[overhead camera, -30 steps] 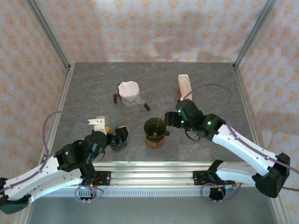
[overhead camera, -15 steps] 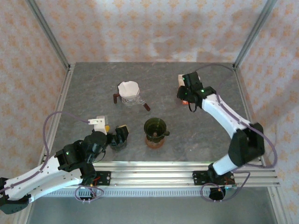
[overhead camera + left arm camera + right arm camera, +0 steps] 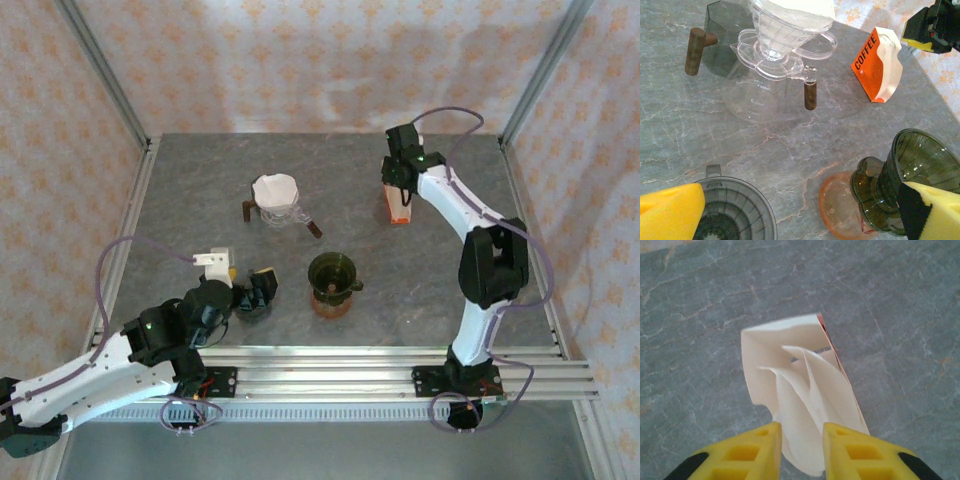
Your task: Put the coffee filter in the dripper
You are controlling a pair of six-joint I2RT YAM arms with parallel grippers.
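Right now the job is only just starting. The right gripper (image 3: 802, 431) is far back on the right side of the table (image 3: 190, 190), right over the orange filter pack (image 3: 864, 61). White papers stick up out of the pack, and one coffee filter (image 3: 795, 405) has its edge down between the two yellow fingers (image 3: 757, 447). The fingers are close together with just a thin gap, but I cannot tell if they are really pinching the paper or not. So the filter is at the pack and has not been lifted out. The green dripper (image 3: 332, 272) sits on a little saucer (image 3: 837, 202) near the middle front of the table, well apart from the pack, and it looks empty inside. I think that is where the filter should go. A clear dripper (image 3: 782, 37) on a glass jug (image 3: 755, 95) stands farther back and has white paper in it already. The left gripper (image 3: 801, 206) is held up high at the front with its fingers spread wide and nothing in them, and a grey dripper (image 3: 735, 215) sits just under it. What is left is almost everything: get a good hold on one filter, pull it free from the others, carry it over to the green dripper, and set it down inside the cup part so that it sits open.
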